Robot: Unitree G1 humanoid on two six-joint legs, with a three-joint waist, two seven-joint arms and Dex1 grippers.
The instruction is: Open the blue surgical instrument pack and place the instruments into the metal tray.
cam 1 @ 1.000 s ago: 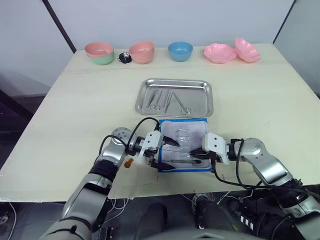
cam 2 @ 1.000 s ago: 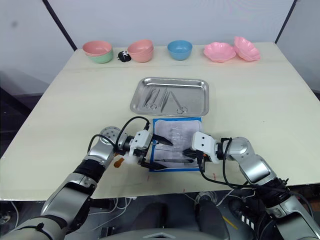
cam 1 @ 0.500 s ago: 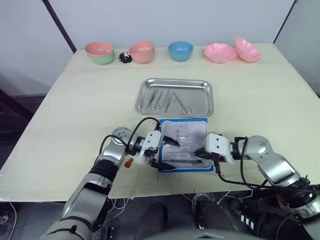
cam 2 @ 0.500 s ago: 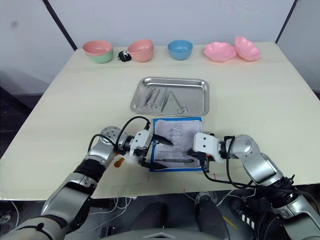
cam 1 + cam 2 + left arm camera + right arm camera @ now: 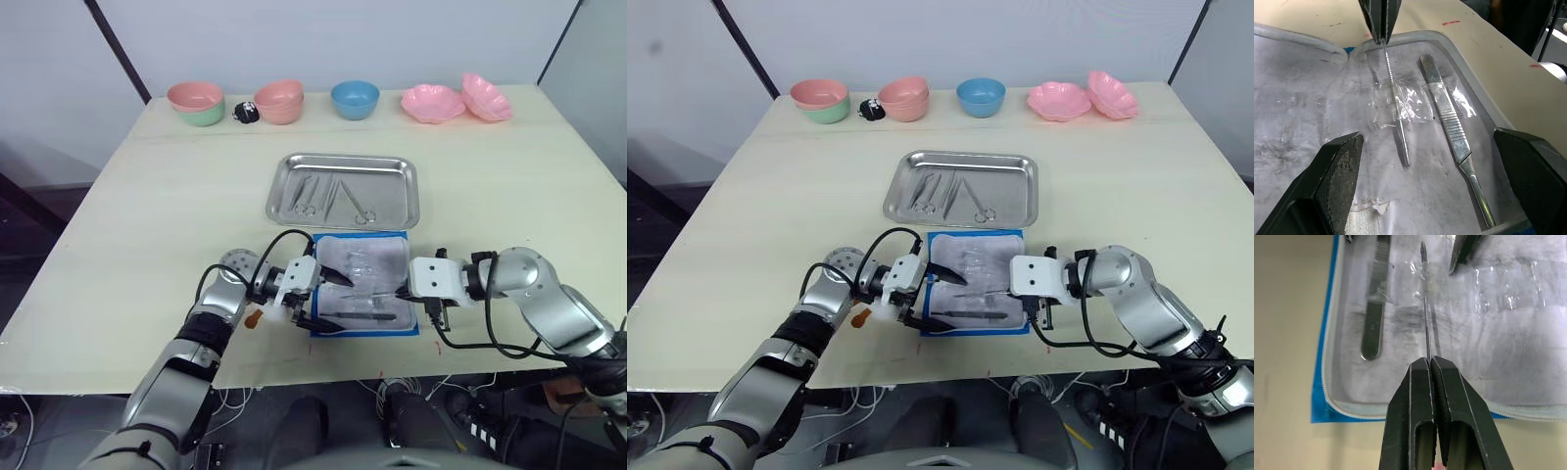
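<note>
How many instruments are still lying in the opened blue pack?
2: a slim probe with its tip pinched by the right gripper, and a flat-handled tool beside it. Others may be hidden under the lining's clear straps.

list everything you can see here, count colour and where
blue surgical instrument pack: 1, blue with grey-white lining, open, near table edge
instruments in pack: 2, silver, one flat, one thin and gripped
instruments in tray: several, silver
metal tray: 1, silver, mid-table
bowls: pink on green, two pink stacked, blue, two pink scalloped, far edge
small black object: 1, between left bowls
table: 1, beige
left gripper: open, over pack
right gripper: shut on thin instrument
</note>
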